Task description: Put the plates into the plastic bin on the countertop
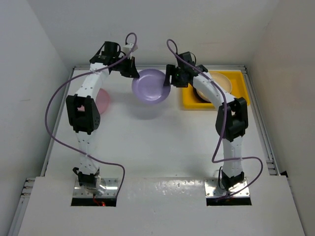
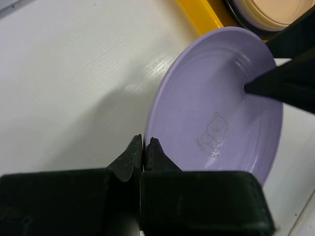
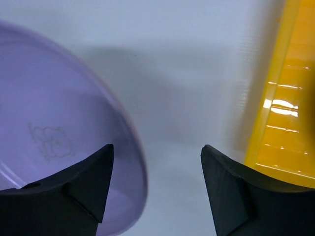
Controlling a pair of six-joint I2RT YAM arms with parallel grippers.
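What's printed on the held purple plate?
Faint bear-like outline on the purple plate; clearest in left wrist view.

pink plate [image 1: 105, 101] half hidden, bin [image 1: 238, 82] partly covered

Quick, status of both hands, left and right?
Left hand: closed on the purple plate, pinching its rim.
Right hand: open, straddling the plate's opposite rim.

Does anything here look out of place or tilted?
Yes. The purple plate hangs tilted above the countertop, pinched at its rim by the left gripper, while the open right gripper straddles the opposite rim. Nothing looks spilled or broken.
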